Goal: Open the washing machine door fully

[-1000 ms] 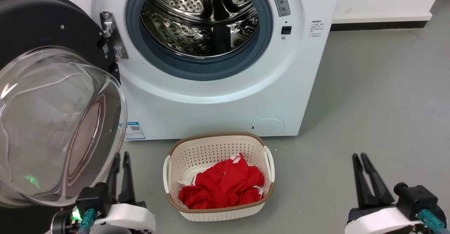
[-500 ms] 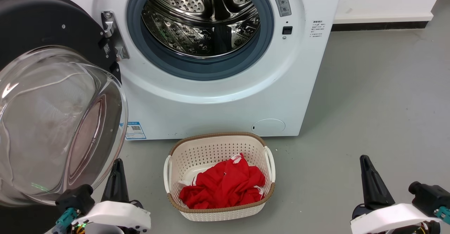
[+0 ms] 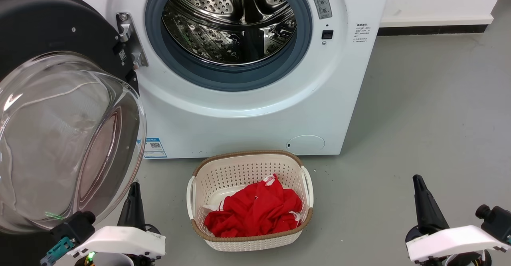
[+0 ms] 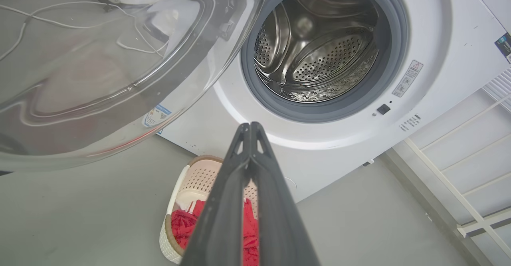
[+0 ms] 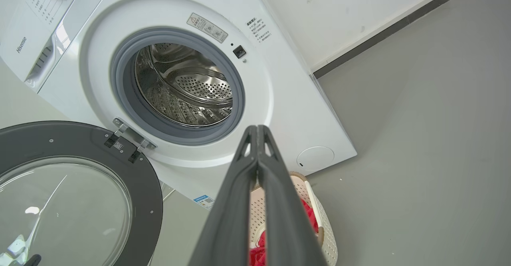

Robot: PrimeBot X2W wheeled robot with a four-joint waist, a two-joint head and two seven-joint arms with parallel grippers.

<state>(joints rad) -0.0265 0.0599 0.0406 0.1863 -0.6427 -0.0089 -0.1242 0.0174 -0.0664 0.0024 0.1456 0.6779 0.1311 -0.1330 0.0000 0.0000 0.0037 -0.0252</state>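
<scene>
left claw (image 3: pixel 134 188): fingers pressed together, nothing between them; the wrist view (image 4: pixel 249 128) confirms no gap.
right claw (image 3: pixel 417 180): likewise shut on nothing, the two fingers meeting in one point (image 5: pixel 257 130).
change, claws: a second ago both pairs of fingers stood slightly apart, and the left one reached higher, close under the glass. Both are now shut and drawn lower, back toward the body.
change, camera: the head view has drifted a little, so the machine's small shift is not its own motion.
basket (image 3: pixel 247 154): ahead of and between the two claws, nearer the left one, on the floor (image 3: pixel 419 118); red cloth (image 3: pixel 255 212) inside, untouched.
washing machine door (image 3: pixel 60 130): just beside the left claw, up and to its outer side, and clear of the fingers in the wrist view (image 4: pixel 100 58). It is swung right off the opening on its hinge (image 3: pixel 129 38), glass bowl facing the robot. No movement against the machine over the last second.
drum (image 3: pixel 229 22): well beyond both claws, fully exposed inside the rubber ring (image 3: pixel 153 38).
judgement: door looks fully open; the retreat with shut fingers reads as the task being complete.
</scene>
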